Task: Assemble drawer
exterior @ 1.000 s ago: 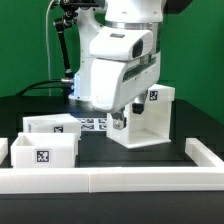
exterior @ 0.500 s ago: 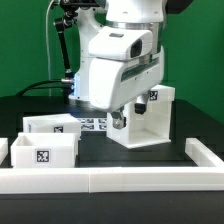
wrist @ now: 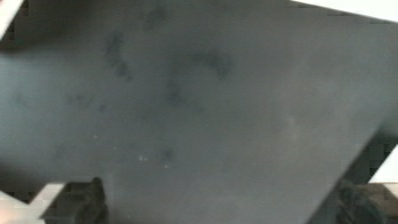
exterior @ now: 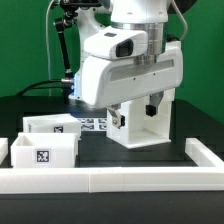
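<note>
From where I stand the pincer (exterior: 135,110) hangs right over the big boxy white plastic housing (exterior: 140,133), practically on it, grip open wide; small white open-top tray (exterior: 52,126) and twin tray (exterior: 40,152) sit well off sideways, exterior view's left, on the black table (exterior: 110,156).

White boxy housing (exterior: 138,134) upright at centre; open-top rear tray (exterior: 52,125) just behind tagged front tray (exterior: 42,154), exterior view's left.

White housing (exterior: 146,130), two white trays (exterior: 52,124), a black-and-white square tag (exterior: 42,157) on the nearer tray's (exterior: 64,152) front, white marker board (exterior: 92,124) printed with black-and-white tags, white rail (exterior: 120,180), white-and-grey arm (exterior: 125,70), black table (exterior: 188,122), dark grey in the wrist view, green backdrop (exterior: 25,40)
</note>
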Motion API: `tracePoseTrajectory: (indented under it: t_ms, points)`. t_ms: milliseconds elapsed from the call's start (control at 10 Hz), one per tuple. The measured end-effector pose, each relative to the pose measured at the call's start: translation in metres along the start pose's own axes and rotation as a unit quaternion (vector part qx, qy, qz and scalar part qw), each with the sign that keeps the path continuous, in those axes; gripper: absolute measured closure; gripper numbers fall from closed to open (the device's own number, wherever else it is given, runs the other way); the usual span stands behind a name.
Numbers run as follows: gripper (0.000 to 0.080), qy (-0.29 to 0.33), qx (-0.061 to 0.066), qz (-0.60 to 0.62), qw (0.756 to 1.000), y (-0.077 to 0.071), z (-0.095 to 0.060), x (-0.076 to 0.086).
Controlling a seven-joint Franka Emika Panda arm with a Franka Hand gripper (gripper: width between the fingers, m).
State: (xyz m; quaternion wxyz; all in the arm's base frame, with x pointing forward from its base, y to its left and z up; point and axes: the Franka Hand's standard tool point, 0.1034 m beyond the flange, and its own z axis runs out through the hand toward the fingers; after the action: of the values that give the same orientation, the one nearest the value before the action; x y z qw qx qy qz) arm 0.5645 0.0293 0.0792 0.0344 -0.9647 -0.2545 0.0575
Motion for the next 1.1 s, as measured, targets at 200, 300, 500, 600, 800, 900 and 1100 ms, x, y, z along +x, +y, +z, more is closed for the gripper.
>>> tracePoseTrajectory:
  t_ms: [200, 300, 500, 600, 800, 900, 1100]
  points:
    - [0.0150, 0.001, -0.003, 0.076, 0.997, -0.007, -0.005, 0.000]
    - [0.0150, 0.008, -0.009, 0.075, 0.997, -0.017, -0.011, -0.002]
    - [0.0150, 0.026, -0.022, 0.074, 0.997, -0.041, -0.024, -0.010]
    - [0.0150, 0.030, -0.028, 0.067, 0.997, -0.052, -0.033, -0.016]
    - [0.0150, 0.037, -0.036, 0.058, 0.997, -0.067, -0.050, -0.030]
    - [0.0150, 0.035, -0.035, 0.059, 0.997, -0.066, -0.048, -0.030]
    - [0.0150, 0.034, -0.034, 0.059, 0.997, -0.066, -0.046, -0.030]
